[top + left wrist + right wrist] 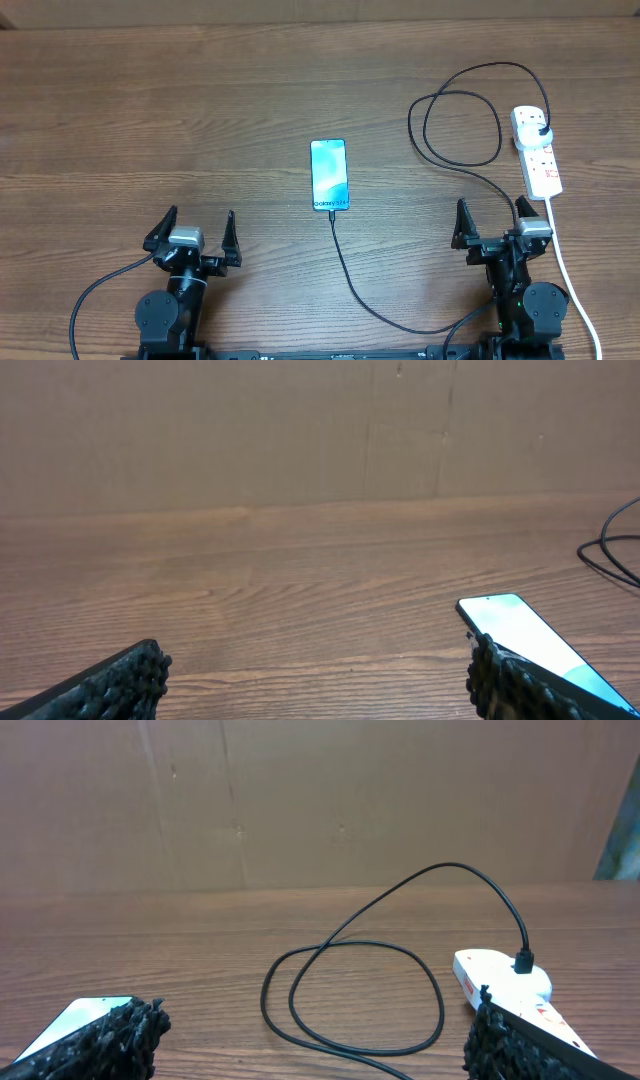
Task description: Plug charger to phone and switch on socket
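Both my hands sit at the near edge of the counter (150, 100) with fingers spread wide and nothing between them: the left hand (200, 222) toward the near-left corner, the right hand (491, 215) toward the near-right.

The phone (328, 175) lies mid-counter, screen lit, its long axis running near to far. The charger (338, 250) meets the phone's near end; from above the tip looks joined there, though I cannot tell whether it is fully seated. Its cable sweeps toward the near edge, passes by my right arm, loops, and ends with the black plug sitting in the far end of the socket (540, 165).

So I judge the switch is what remains. The socket lies along the right edge, its long axis near to far and roughly parallel to that edge, with its white cord (575, 290) trailing to the near-right corner. It lies just beyond and slightly right of my right hand, and well apart from my left. The right hand is plainly the nearer one. The red markings are too small for me to tell the switch position.
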